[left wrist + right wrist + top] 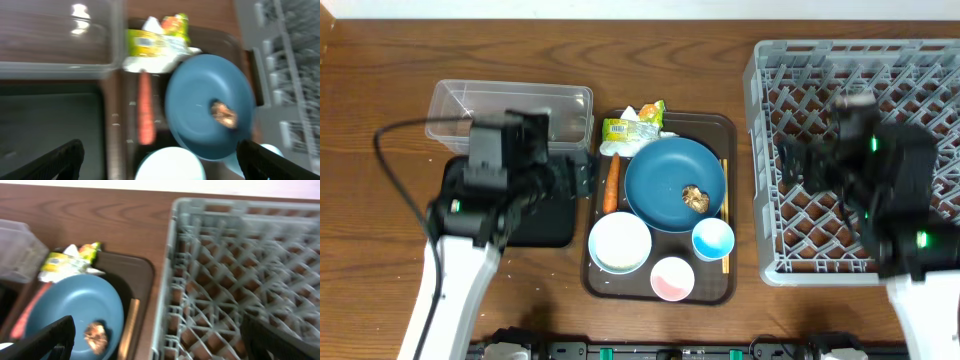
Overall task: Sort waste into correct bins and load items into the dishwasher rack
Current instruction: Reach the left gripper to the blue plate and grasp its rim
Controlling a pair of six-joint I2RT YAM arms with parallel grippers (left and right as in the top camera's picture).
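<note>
Brown serving tray (725,125) sits mid-desk between the black tray (545,228) and the grey rack (760,150). On it you have the dark blue dish (665,175) carrying the brown food lump (695,198). The carrot (611,185) lies beside the dish on the black tray's side. Your left end effector (160,147) hangs spread wide near the black tray's edge, by the clear tub (510,100). Your right end effector (157,325), also wide open and empty, hovers over the rack.
</note>
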